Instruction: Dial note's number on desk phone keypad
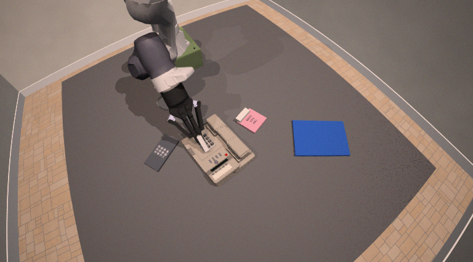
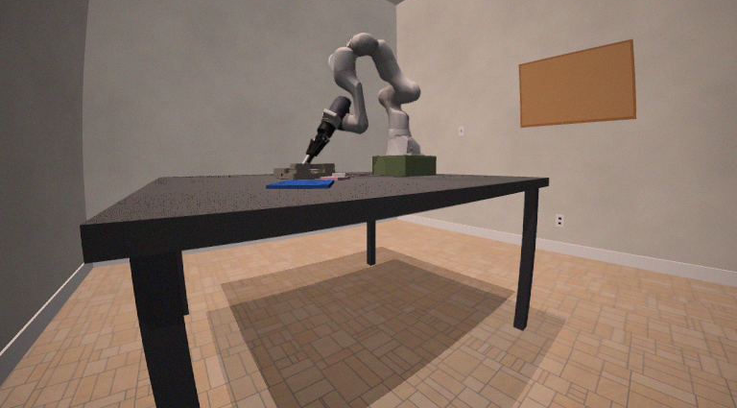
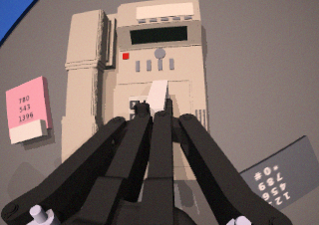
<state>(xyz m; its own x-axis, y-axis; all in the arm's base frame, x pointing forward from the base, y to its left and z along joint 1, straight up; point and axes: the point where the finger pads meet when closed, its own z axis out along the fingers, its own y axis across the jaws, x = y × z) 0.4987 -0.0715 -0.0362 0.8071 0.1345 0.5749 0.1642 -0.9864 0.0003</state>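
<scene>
The beige desk phone (image 1: 206, 158) (image 2: 314, 170) (image 3: 194, 66) lies on the table with its handset (image 1: 231, 140) (image 3: 82, 86) in the cradle. My gripper (image 1: 203, 143) (image 2: 306, 159) (image 3: 161, 92) is shut and holds nothing. Its pale fingertip points down at the keypad area, over the side away from the handset. Dark keys (image 1: 209, 141) (image 3: 134, 105) show beside the fingertip. The fingers hide the other keys in the wrist view, and whether the tip touches a key cannot be told. The pink note (image 1: 256, 122) (image 3: 29, 91) beside the handset reads 780 543 1396.
A dark grey card (image 1: 153, 162) (image 3: 304, 157) with printed digits lies on the phone's other side. A flat blue panel (image 1: 321, 138) (image 2: 300, 184) (image 3: 14, 6) lies beyond the note. The arm stands on a green block (image 1: 190, 59) (image 2: 403, 165).
</scene>
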